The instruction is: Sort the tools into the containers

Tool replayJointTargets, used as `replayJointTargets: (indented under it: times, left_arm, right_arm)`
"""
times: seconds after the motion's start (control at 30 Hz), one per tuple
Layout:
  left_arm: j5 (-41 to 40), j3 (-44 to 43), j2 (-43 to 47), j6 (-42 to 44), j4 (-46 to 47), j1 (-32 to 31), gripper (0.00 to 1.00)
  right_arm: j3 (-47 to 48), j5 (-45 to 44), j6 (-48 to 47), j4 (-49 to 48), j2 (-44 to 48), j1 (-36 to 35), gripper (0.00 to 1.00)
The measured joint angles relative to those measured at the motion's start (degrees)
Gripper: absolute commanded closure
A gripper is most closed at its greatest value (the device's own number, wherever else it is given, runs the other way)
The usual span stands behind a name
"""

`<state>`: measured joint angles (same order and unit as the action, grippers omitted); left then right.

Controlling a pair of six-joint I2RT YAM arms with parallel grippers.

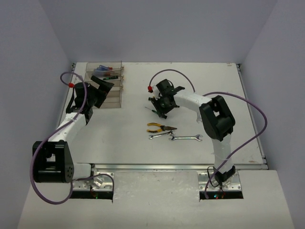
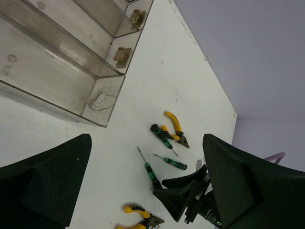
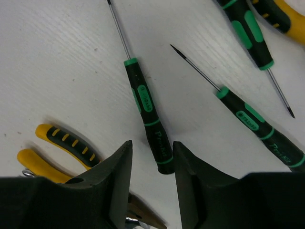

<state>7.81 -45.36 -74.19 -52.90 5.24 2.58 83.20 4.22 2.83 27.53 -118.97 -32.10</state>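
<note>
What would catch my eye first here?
The right gripper hangs low over the middle of the table, its fingers astride the handle of a black-green screwdriver. Just nearer lie yellow-handled pliers and two silver wrenches. At the far left, the left gripper gapes wide by the clear bins.

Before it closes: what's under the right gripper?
A black-green screwdriver, handle end between the fingers of the right gripper. Yellow-handled pliers lie beside it; their head is clear of the gripper.

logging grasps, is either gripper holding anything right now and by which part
Nothing is held yet. The right gripper straddles a black-green screwdriver at the butt end of its handle, a gap showing beside it. The left gripper is open and empty.
</note>
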Motion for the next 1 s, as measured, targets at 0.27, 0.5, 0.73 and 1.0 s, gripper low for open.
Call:
replayJointTargets:
  times: [0.27, 0.5, 0.73, 1.0]
  left_arm:
    - [0.6, 4.6, 0.0, 3.0, -0.6, -0.7, 0.0]
    - [4.3, 5.6, -0.5, 3.8, 4.4, -5.2, 0.01]
    - [19.6, 12.1, -8.3, -1.4, 31.4, -12.6, 0.17]
    - [25.7, 14.4, -14.5, -6.9, 55.1, -18.6, 0.5]
  right_arm:
    - [1.7, -2.9, -0.4, -0.7, -3.3, -1.2, 0.97]
    - [-2.7, -3.2, 0.1, -3.0, 0.3, -1.3, 1.0]
    - [-11.3, 13.0, 4.4, -10.2, 18.9, -1.0, 1.0]
    - [-13.5, 29.9, 10.6, -20.2, 28.3, -0.9, 1.0]
